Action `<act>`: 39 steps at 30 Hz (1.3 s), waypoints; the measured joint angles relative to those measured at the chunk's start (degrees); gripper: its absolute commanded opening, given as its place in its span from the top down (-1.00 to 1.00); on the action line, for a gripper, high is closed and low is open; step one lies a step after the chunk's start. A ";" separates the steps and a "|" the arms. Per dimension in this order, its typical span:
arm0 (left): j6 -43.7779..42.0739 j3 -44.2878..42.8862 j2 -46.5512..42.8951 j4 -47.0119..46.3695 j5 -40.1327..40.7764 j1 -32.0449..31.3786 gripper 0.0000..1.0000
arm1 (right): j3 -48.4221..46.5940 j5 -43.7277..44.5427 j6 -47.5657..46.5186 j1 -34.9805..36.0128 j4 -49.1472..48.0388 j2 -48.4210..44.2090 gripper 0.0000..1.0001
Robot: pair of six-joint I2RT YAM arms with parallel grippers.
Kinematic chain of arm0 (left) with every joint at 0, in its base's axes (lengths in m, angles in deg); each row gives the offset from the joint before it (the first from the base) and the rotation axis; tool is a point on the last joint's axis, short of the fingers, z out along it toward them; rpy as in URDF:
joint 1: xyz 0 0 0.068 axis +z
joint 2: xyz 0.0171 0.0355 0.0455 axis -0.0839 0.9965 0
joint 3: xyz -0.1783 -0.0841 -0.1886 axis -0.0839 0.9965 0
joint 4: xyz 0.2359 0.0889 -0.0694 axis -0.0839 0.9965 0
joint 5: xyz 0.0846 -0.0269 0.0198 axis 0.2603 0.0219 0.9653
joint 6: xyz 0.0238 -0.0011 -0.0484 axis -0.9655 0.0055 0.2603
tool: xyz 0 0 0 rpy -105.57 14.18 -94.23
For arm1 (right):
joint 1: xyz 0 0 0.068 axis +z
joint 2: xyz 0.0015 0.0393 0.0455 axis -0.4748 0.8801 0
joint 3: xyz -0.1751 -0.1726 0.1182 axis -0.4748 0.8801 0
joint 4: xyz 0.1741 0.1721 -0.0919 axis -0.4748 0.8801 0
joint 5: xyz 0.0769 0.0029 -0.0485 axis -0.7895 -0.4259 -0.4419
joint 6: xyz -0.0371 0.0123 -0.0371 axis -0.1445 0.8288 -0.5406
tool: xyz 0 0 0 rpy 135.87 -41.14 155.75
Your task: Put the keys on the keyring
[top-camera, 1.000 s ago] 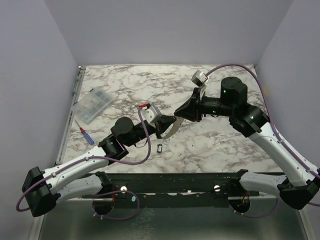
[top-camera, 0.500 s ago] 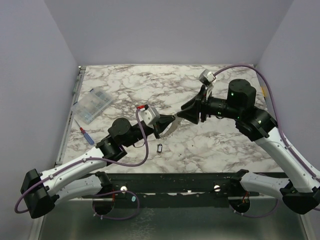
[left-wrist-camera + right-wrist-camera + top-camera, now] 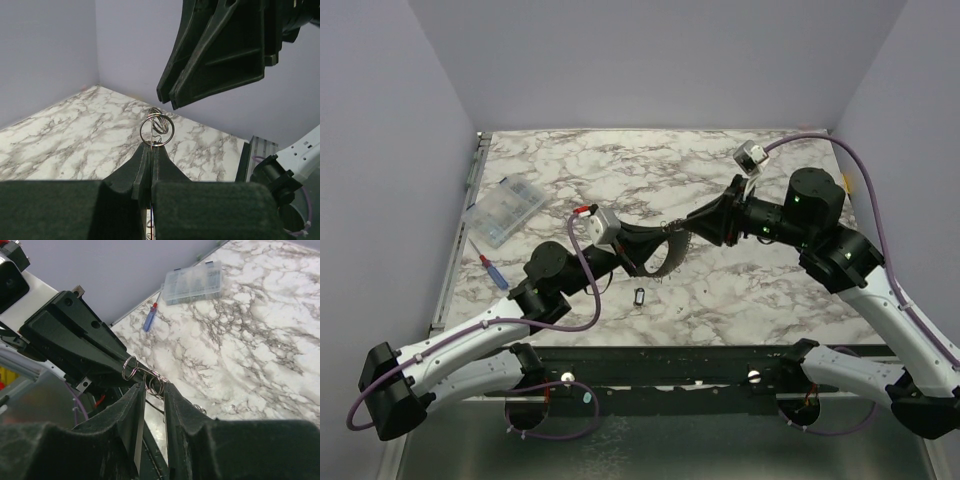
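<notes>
The keyring [image 3: 159, 123] is a small bunch of linked silver wire rings held in the air between both grippers. My left gripper [image 3: 151, 147] is shut on its nearest ring, which stands up from the fingertips. The right gripper [image 3: 155, 385] comes from the opposite side, and its two pads are parted near the ringlets of the keyring [image 3: 157, 381]. From above, the left gripper [image 3: 660, 248] and the right gripper [image 3: 682, 226] meet tip to tip over the middle of the table. One small dark key [image 3: 640, 296] lies on the marble just below them, untouched.
A clear plastic box [image 3: 505, 210] lies at the left of the marble table [image 3: 770, 290]. A blue screwdriver with a red tip [image 3: 492, 270] lies near it, beside the metal rail [image 3: 470, 190] on the left edge. Grey walls close in three sides.
The right arm's body has swung out to the right while its fingers stayed near the rings. The left wrist has drawn back leftward a little. The key on the table has not moved.
</notes>
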 measured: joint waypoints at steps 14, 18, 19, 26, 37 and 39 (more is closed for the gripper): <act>8.50 1.01 0.72 -4.66 7.19 0.00 1.00 | 2.99 -2.73 19.78 0.00 -8.02 -0.42 0.05; 10.58 1.75 0.74 -4.92 11.08 0.02 1.00 | 2.71 -0.66 22.93 0.00 -7.52 -0.02 0.05; 10.99 1.88 0.76 -4.92 11.65 0.02 1.00 | 2.67 -0.07 23.61 0.00 -7.54 0.20 0.05; 13.18 2.95 0.90 -6.21 13.18 0.02 1.00 | 3.32 2.25 28.15 0.00 -9.88 1.79 0.06; 14.80 4.33 0.13 -7.76 13.22 0.02 1.00 | 4.55 4.44 30.45 0.00 -12.57 4.83 0.09; 14.99 4.52 0.04 -7.82 13.38 0.09 1.00 | 4.70 4.48 30.67 0.00 -12.79 4.96 0.09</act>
